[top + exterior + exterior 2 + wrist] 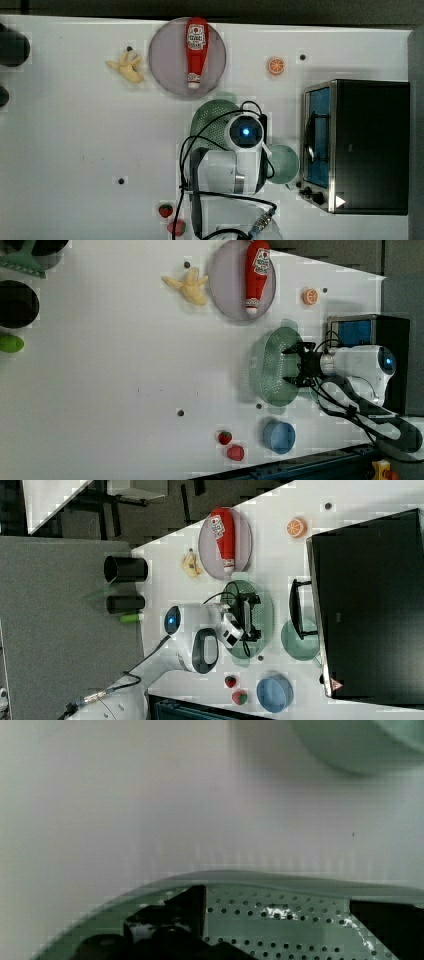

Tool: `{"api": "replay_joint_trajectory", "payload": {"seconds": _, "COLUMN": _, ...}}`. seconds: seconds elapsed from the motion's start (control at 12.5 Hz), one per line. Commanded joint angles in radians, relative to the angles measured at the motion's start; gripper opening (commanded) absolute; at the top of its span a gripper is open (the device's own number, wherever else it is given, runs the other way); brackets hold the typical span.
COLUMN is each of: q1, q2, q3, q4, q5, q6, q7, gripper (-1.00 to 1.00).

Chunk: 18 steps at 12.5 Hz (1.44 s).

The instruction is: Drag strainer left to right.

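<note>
The strainer (210, 121) is a pale mint-green oval colander dotted with tiny holes, lying near the table's middle just below the grey-lilac plate in the top view. The left view shows the strainer (272, 370) with my gripper (292, 365) reaching down into its bowl, fingers spread wide apart. In the wrist view the dark fingers (192, 902) stand inside the perforated strainer (280, 912), just behind its rim. The gripper is open and holds nothing between its fingers. In the top view my wrist covers the strainer's right half.
A plate (167, 75) carries a ketchup bottle (196, 47). A banana (127, 67) lies to its left and an orange slice (275, 65) to its right. A round mint cup (285, 164) and a toaster oven (360, 145) stand right of the strainer. Two strawberries (166, 210) and a blue bowl (279, 436) sit near the arm's base.
</note>
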Motion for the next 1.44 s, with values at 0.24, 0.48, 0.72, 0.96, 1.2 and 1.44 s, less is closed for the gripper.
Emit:
{"api": "replay_joint_trajectory", "payload": {"seconds": 0.24, "q1": -0.007, "q2": -0.044, "q3": 0.004, "q4": -0.006, "q5": 0.001, "q6": -0.016, "q7": -0.19, "gripper": 1.0}}
{"api": "replay_joint_trajectory", "payload": {"seconds": 0.48, "q1": -0.007, "q2": -0.162, "q3": 0.049, "q4": 0.004, "q5": 0.003, "q6": -0.107, "q7": -0.395, "gripper": 1.0}}
{"api": "replay_joint_trajectory", "payload": {"seconds": 0.72, "q1": -0.007, "q2": -0.324, "q3": 0.066, "q4": 0.064, "q5": 0.004, "q6": -0.332, "q7": -0.593, "gripper": 1.0}}
{"api": "replay_joint_trajectory", "payload": {"seconds": 0.96, "q1": -0.005, "q2": -0.474, "q3": 0.068, "q4": 0.189, "q5": 0.03, "q6": -0.651, "q7": -0.658, "gripper": 1.0}}
{"api": "replay_joint_trajectory", "payload": {"seconds": 1.2, "q1": -0.004, "q2": -0.583, "q3": 0.071, "q4": 0.313, "q5": 0.105, "q6": -0.935, "q7": -0.662, "gripper": 1.0}}
{"api": "replay_joint_trajectory", "payload": {"seconds": 1.44, "q1": -0.004, "q2": -0.646, "q3": 0.075, "q4": 0.422, "q5": 0.094, "q6": -1.094, "q7": -0.751, "gripper": 1.0}}
